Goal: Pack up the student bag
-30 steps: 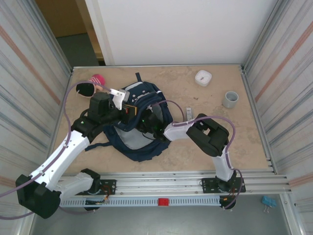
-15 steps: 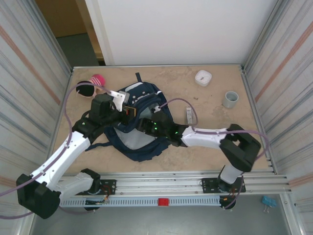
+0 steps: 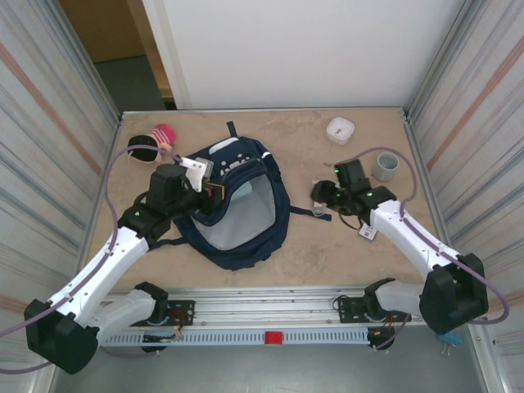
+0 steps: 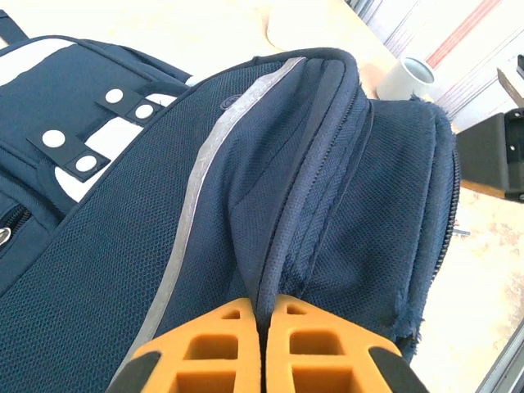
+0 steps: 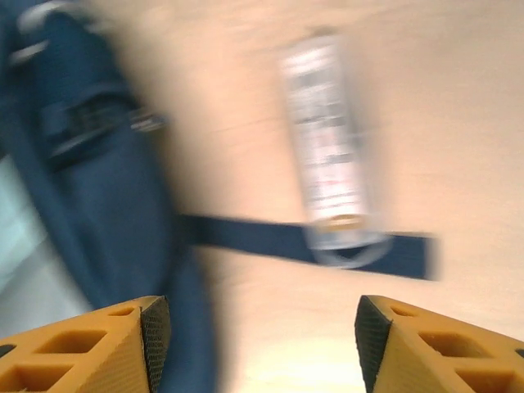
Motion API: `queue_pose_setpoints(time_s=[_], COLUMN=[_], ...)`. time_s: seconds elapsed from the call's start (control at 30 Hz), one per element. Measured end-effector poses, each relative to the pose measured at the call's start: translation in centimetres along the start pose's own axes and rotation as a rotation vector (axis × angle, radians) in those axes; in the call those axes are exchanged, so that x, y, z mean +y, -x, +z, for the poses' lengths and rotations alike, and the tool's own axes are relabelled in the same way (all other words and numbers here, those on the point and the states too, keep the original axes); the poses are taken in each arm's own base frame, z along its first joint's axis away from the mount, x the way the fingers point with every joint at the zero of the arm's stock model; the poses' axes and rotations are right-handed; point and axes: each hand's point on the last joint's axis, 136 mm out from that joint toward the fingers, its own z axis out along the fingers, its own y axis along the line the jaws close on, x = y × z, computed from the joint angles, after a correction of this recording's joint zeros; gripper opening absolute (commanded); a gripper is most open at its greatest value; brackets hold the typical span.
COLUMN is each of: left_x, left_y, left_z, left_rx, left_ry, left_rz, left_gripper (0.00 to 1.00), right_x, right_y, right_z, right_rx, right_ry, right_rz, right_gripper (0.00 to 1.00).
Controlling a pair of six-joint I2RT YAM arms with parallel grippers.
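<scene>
The student bag (image 3: 246,176), navy blue with white patches, lies left of the table's middle with its mouth open and its grey lining (image 3: 237,214) showing. My left gripper (image 3: 214,192) is shut on the bag's opening rim. In the left wrist view the orange fingers (image 4: 221,344) pinch the piped seam of the bag (image 4: 270,164). My right gripper (image 3: 318,196) hangs open just right of the bag. Its view is blurred and shows a pale tube (image 5: 323,139) whose end lies on a dark blue strap (image 5: 246,233), with the open right gripper (image 5: 262,327) above bare table.
A small white case (image 3: 340,129) and a grey cup (image 3: 386,166) sit at the back right. A doll with black hair and pink striped clothing lies at the back left. Metal walls close both sides, and a rail runs along the near edge.
My right arm has drawn out of the bag's mouth and swung right to above the tube, its jaws widening. My left gripper still holds the bag's rim.
</scene>
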Motion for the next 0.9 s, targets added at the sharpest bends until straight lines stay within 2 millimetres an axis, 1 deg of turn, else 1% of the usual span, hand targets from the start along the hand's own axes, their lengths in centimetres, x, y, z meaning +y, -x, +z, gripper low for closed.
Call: queue_pose_setpoints(time_s=[0.07,0.13,0.23,0.33,0.43,0.53,0.63,0.73,0.9], left_x=[-0.1,-0.2,-0.1,-0.1,-0.1,-0.1,-0.1,0.0,0.0], left_y=[0.0,-0.1,-0.2,-0.2,-0.2,-0.2,-0.2,-0.2,-0.3], left_z=[0.0,0.0,0.1,0.1,0.1,0.2,0.2,0.2,0.2], left_rx=[0.001,0.002,0.003,0.003,0.005,0.006,0.006,0.008,0.008], left_ry=[-0.002,-0.004,0.001,0.004,0.004,0.005,0.005,0.005,0.005], left_rz=[0.002,0.003,0.004,0.005,0.005,0.005,0.005,0.004,0.004], left_gripper=[0.02,0.02,0.02,0.03,0.03,0.03,0.03,0.03,0.03], right_x=[-3.8,-7.1,-11.0,-14.0,-16.2,-17.7,-18.6,-18.8,-18.8], right_y=[0.8,1.6,2.2,1.9,1.0,0.2,-0.6,-1.3,-1.8], right_z=[-0.2,-0.6,-0.9,-0.6,-0.1,0.2,0.7,1.5,2.3], right_rx=[0.013,0.016,0.023,0.067,0.124,0.177,0.226,0.277,0.322], right_ry=[-0.094,-0.159,-0.209,-0.27,-0.338,-0.379,-0.404,-0.403,-0.402], right_rz=[0.051,0.112,0.207,0.254,0.261,0.27,0.27,0.27,0.254], right_gripper=[0.65,0.65,0.65,0.67,0.68,0.69,0.69,0.68,0.67])
